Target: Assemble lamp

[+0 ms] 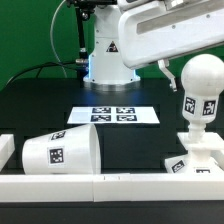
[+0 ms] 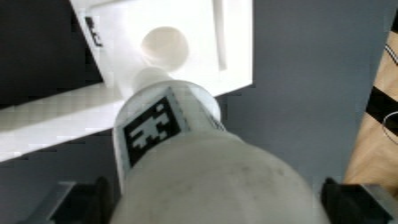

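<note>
Seating the bulb: the step in hand looks like bringing the bulb (image 2: pixel 178 150) neck-first into the round socket (image 2: pixel 164 42) of the base (image 2: pixel 217 30).
Fingers: the fingers (image 2: pixel 75 203) sit on either side of the bulb's round head and seem clamped on it, though the contact lies at the edge of the wrist view.
Bulb position: upright over the base at the exterior view's right. Its neck end is at or just above the socket, and I cannot tell whether it has entered.
Doing it well: line the ribbed neck up with the socket's axis before pressing, then go down slowly and straight. The base may be loose, so a sideways push could slide it on the black surface (image 1: pixel 45 95).
Shade: the shade (image 1: pixel 60 150) lies on its side, well apart from the base, toward the exterior view's left.
Tags, near: two black-and-white square tags show on the shade, and others on the bulb's body.
Tags, farther: the marker board (image 1: pixel 115 115) carries four.
Writing: no brand or words are legible. A dark mark on the arm (image 1: pixel 108 48) is too small to read.
</note>
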Tool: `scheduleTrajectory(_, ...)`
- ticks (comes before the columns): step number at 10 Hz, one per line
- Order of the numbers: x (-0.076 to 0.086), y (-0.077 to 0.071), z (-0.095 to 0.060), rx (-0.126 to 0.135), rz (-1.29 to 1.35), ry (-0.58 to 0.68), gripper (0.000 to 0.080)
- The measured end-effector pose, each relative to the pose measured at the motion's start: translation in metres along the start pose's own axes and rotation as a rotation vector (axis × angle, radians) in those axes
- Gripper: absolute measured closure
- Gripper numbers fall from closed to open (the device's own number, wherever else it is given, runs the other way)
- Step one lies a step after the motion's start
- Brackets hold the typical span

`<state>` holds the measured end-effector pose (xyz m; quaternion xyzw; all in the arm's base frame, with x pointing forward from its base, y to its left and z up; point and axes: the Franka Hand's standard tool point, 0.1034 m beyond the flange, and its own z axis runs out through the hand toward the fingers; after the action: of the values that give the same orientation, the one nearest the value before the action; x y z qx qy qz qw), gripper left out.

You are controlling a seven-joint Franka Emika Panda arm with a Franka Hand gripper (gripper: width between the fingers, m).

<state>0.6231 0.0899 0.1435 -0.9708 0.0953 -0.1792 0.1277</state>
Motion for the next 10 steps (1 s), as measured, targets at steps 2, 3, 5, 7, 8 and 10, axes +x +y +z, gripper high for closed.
scheduleTrajectory(2,-0.003,-0.001,0.001,0.0,0.0,-0.004,0.0226)
scheduleTrajectory(3,-0.003,-0.002,0.001,0.001,-0.002,-0.005,0.0226)
scheduleTrajectory(5,-0.005,-0.006,0.002,0.003,-0.006,-0.002,0.0226)
scheduleTrajectory(7,-0.007,-0.008,0.002,0.005,-0.007,-0.005,0.0226)
scheduleTrajectory(8,-0.009,-0.008,0.003,0.006,-0.007,-0.014,0.0226)
scheduleTrajectory(10,-0.014,-0.006,0.005,0.002,-0.007,-0.022,0.0226)
